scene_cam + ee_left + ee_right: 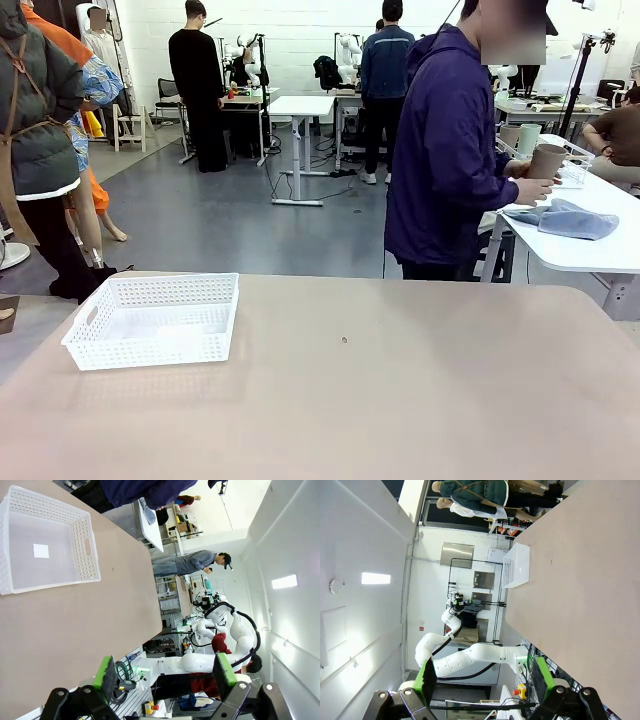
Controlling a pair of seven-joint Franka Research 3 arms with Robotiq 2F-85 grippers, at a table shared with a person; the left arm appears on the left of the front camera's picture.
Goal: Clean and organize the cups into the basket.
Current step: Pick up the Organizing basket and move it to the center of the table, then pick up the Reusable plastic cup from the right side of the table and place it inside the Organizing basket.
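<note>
Frontally, tan cup (546, 158) in hand (534, 188)

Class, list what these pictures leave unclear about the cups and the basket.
Front view, tan cup: base covered by the person's hand.
Front view, two cups behind it: too small, partly hidden by the tan cup.
Left wrist view, basket: one end cut off by the picture edge.

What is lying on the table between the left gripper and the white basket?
Nothing. In the left wrist view, the stretch of table between the open left gripper and the basket is bare tan surface.
</note>
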